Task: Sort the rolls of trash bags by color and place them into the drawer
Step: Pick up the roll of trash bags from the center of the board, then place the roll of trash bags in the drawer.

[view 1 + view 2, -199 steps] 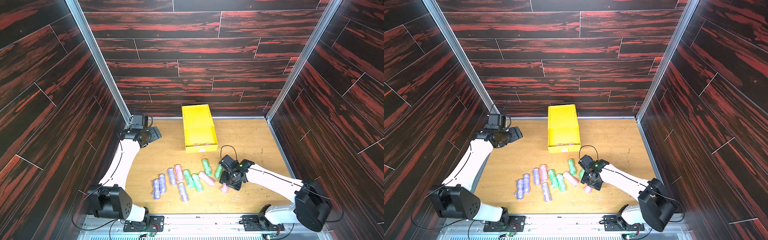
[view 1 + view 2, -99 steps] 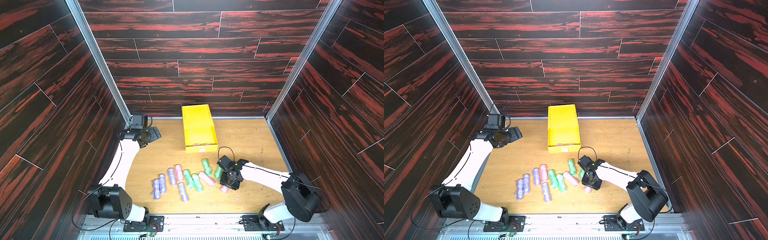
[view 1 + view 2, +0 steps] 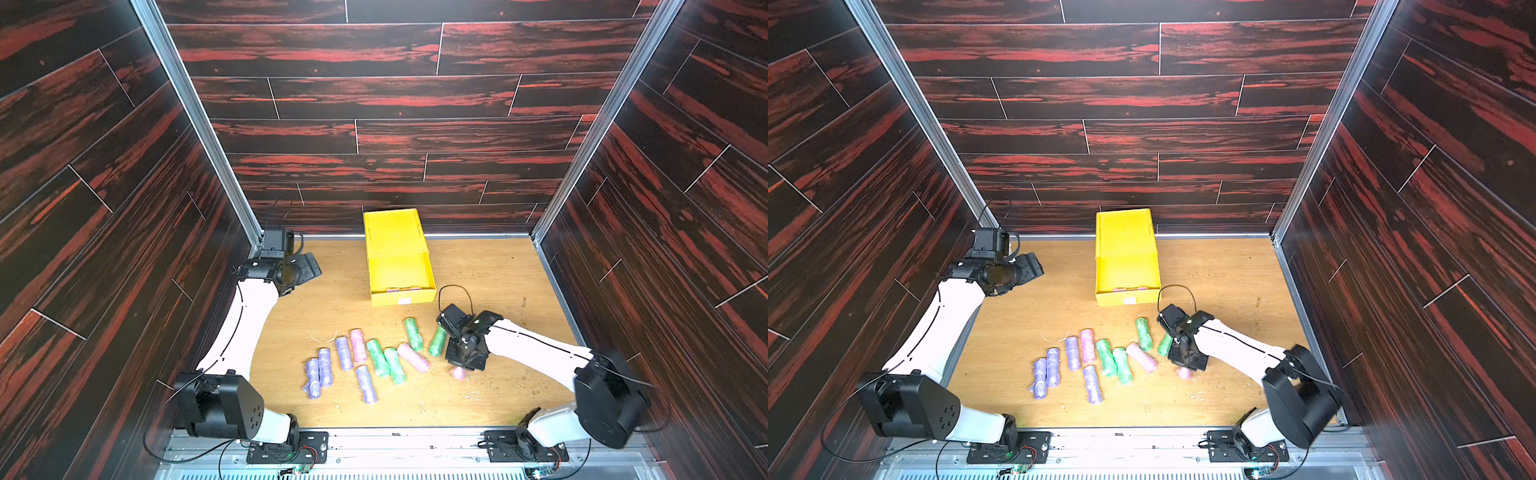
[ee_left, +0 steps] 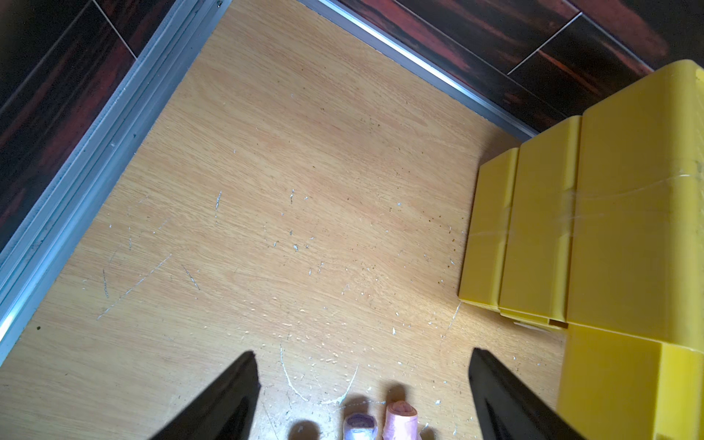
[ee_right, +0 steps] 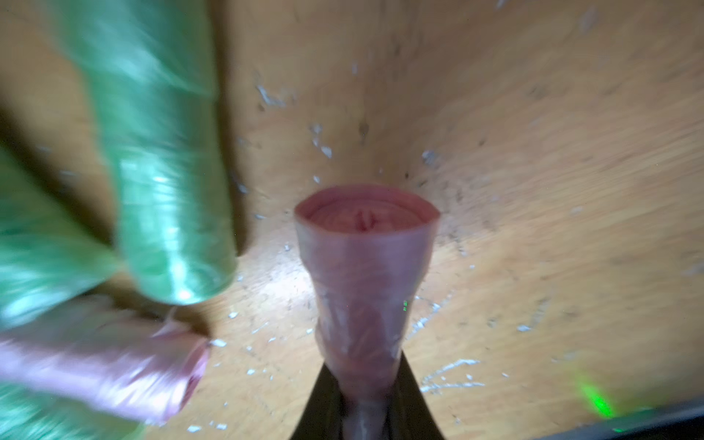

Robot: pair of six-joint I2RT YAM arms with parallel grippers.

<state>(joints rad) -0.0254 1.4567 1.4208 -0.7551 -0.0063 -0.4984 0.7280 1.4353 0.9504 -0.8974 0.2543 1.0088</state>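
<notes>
near the right side of the light wooden tabletop [image 3: 478, 266], the right gripper [image 3: 460, 365] pinches a pale pink roll of thin plastic bags [image 5: 365, 274]
its black fingers [image 5: 411, 415] are clamped tight on one end of that roll; whether the free end touches the wood i cannot tell. just beside it lie a green plastic roll [image 5: 167, 213] and a second pink roll [image 5: 103, 354], with lilac-purple rolls [image 3: 343, 353] further along the loose row. the bright yellow plastic cabinet of stacked drawers [image 3: 392, 232] stands at the back wall, one drawer pulled out, pink shapes along its front. the left gripper [image 4: 362, 360], claws wide apart and holding nothing, hovers near the back left corner
</notes>
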